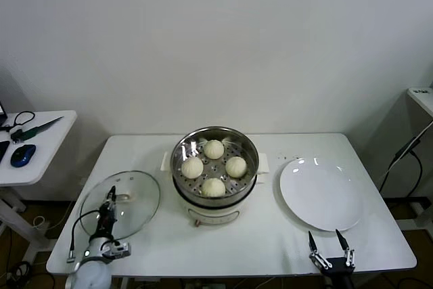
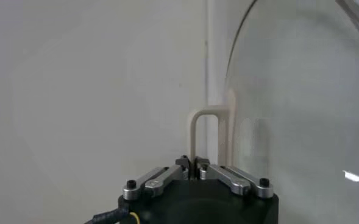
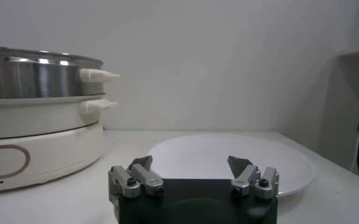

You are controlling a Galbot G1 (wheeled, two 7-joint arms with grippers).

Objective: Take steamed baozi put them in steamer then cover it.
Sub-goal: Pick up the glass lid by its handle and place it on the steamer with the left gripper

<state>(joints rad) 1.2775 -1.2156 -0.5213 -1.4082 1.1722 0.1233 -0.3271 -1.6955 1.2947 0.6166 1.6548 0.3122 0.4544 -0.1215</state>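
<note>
1. Left gripper (image 1: 112,195), at the worktop's (image 1: 223,241) near left edge, is clenched on the cream loop handle (image 2: 199,131) of the glass lid (image 1: 135,197); the wrist view shows the fingers (image 2: 185,164) pinched together at the handle's base.
2. Glass lid lies flat on the worktop, just left of the steamer.
3. Right gripper (image 1: 328,243), released, hovers at the near right edge with both fingers apart, just in front of the white plate (image 1: 321,194).
4. White plate sits right of the steamer, apart from it.
5. Steamer (image 1: 249,157), a steel basket on a cream pot base, stands at the worktop's centre, uncovered.
6. Four steamed baozi (image 1: 214,149) rest inside the basket, arranged in a diamond.
7. Side table (image 1: 40,147), far left, carries a blue mouse (image 1: 22,155).
</note>
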